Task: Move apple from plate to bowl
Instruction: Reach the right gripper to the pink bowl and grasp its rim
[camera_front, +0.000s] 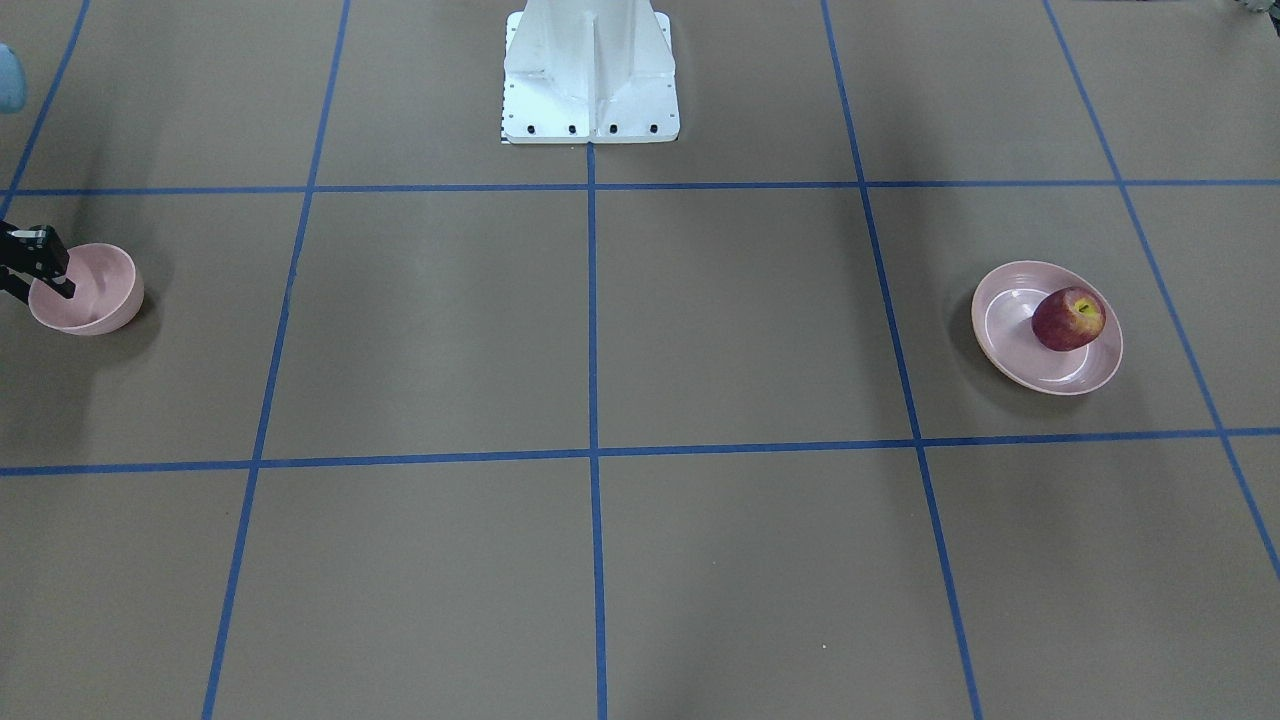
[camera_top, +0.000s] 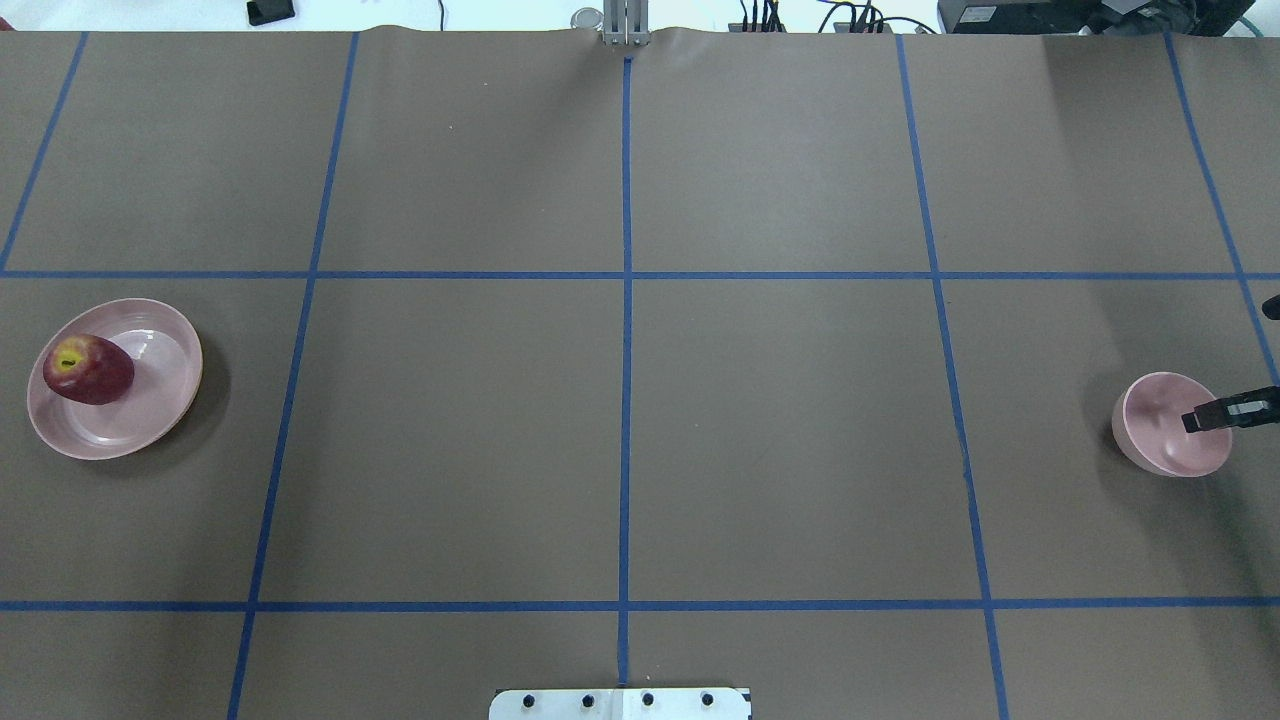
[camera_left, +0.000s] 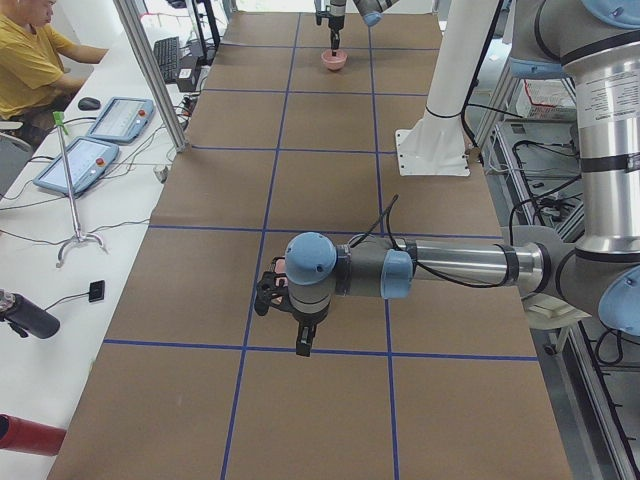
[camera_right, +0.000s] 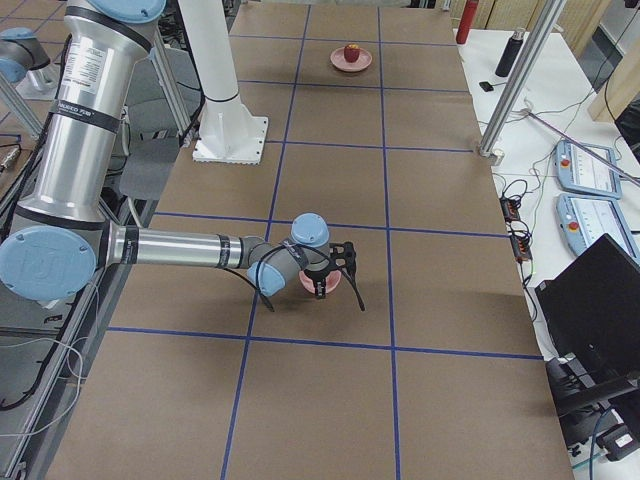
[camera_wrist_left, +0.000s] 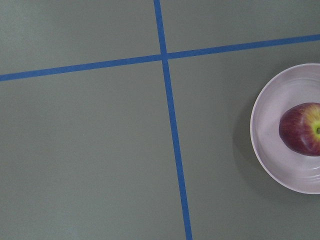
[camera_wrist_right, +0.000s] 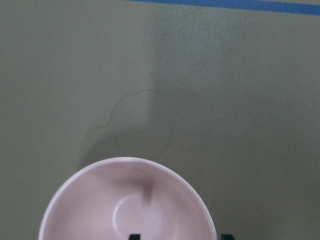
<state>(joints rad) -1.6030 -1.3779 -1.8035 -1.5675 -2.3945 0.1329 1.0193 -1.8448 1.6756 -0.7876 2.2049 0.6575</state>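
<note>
The dark red apple (camera_front: 1068, 318) (camera_top: 88, 368) lies on the pale pink plate (camera_front: 1010, 345) (camera_top: 150, 405) on the robot's left side of the table. The left wrist view shows the apple (camera_wrist_left: 302, 129) and the plate (camera_wrist_left: 265, 150) at its right edge, with no fingers in sight. My left gripper (camera_left: 288, 325) shows only in the exterior left view, open and empty, high over the table. The small pink bowl (camera_front: 95, 290) (camera_top: 1160, 425) (camera_wrist_right: 125, 200) stands on the far right side. My right gripper (camera_wrist_right: 180, 236) is half open and closing, one fingertip inside the bowl's rim and one outside.
The white robot base (camera_front: 590, 80) stands at the table's robot-side edge. Blue tape lines (camera_top: 626, 300) divide the brown table into squares. An operator (camera_left: 30, 60) sits beside the table with control pendants (camera_left: 85, 160).
</note>
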